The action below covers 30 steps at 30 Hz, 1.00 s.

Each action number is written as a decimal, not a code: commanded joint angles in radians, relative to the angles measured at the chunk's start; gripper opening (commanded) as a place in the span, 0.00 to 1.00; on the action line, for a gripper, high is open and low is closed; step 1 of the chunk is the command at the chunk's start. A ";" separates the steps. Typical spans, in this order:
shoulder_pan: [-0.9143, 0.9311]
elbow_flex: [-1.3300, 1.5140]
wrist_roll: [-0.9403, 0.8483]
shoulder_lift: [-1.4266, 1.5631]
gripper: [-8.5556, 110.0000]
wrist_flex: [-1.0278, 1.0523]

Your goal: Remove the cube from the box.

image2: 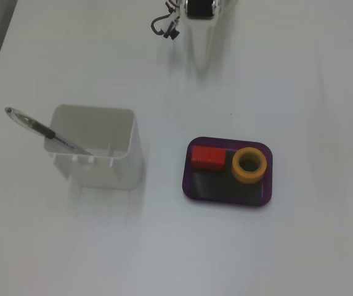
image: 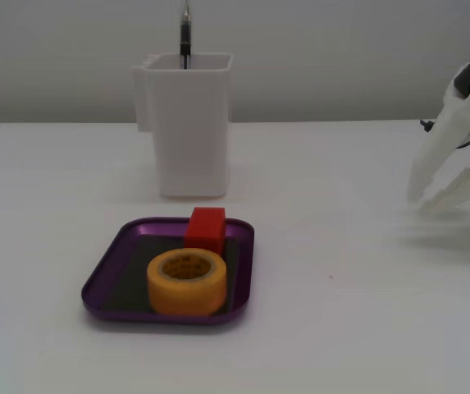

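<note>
The red cube (image: 207, 230) lies in the purple box (image: 97, 294), at the box's rear edge in a fixed view, with the yellow tape roll (image: 187, 294) right in front of it. In the fixed view from above, the cube (image2: 208, 158) sits in the upper left of the box (image2: 191, 192), beside the tape roll (image2: 238, 168). My white gripper (image: 423, 199) hangs at the far right, tips down near the table, far from the box. Its fingers meet at the tips and hold nothing. From above the gripper (image2: 201, 61) shows at the top edge.
A tall white container (image: 189, 131) stands behind the box and holds a pen (image: 184, 37). From above, the container (image2: 102, 168) is left of the box, and the pen (image2: 40, 131) leans out to the left. The table is white.
</note>
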 commanded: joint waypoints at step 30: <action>-0.175 -0.321 -0.009 0.037 0.08 -0.018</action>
